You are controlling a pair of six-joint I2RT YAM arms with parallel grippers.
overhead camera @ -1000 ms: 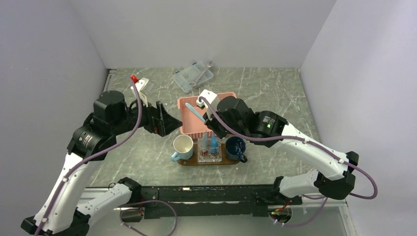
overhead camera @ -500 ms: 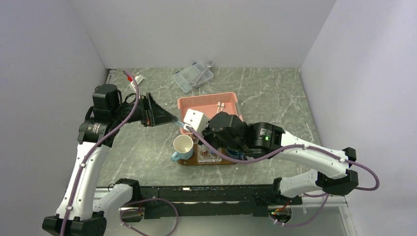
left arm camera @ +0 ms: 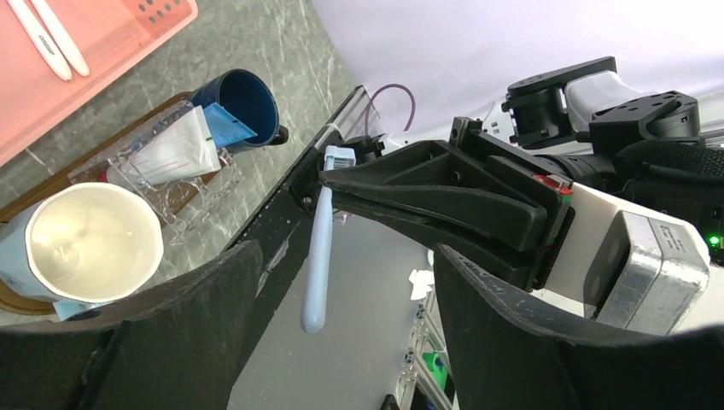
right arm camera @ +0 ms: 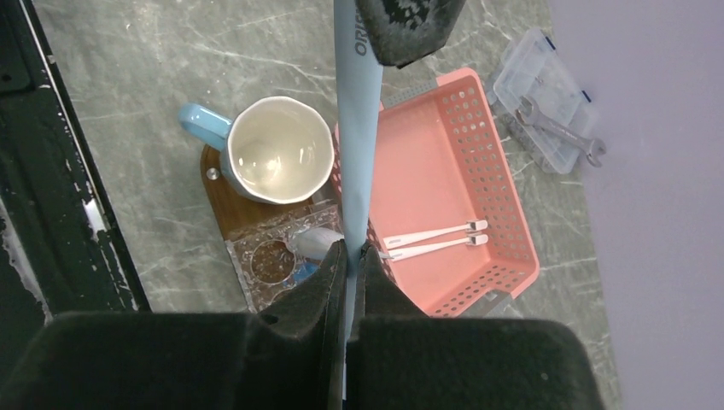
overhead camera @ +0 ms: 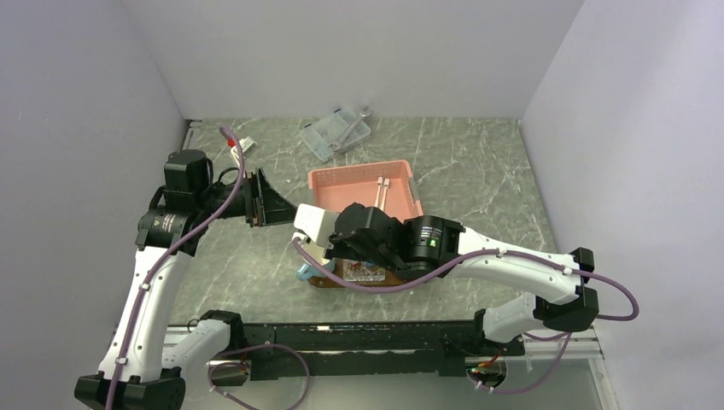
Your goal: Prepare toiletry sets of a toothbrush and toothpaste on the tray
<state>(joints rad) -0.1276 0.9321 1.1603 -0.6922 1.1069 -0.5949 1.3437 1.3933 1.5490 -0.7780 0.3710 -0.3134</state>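
My right gripper (right arm camera: 352,256) is shut on a pale blue toothbrush (right arm camera: 359,128) and holds it over the tray, next to the white mug (right arm camera: 282,149); the toothbrush also shows in the left wrist view (left arm camera: 318,248). The dark-brown tray (right arm camera: 224,209) carries the white mug, a clear holder (right arm camera: 271,263) with the toothpaste tubes (left arm camera: 179,149), and a dark blue mug (left arm camera: 243,101). In the top view the right wrist (overhead camera: 341,235) hides most of the tray (overhead camera: 376,282). My left gripper (overhead camera: 275,205) is open and empty, left of the pink basket.
A pink slotted basket (overhead camera: 367,184) with two white utensils (right arm camera: 435,239) stands behind the tray. A clear plastic box (overhead camera: 335,132) with a wrench (right arm camera: 559,128) lies at the back. The black rail of the arm mounts (right arm camera: 60,171) runs along the near edge.
My right arm has swung left and toward the near edge with the toothbrush, from over the pink basket to over the white mug. My left gripper turned almost in place and has begun to close.
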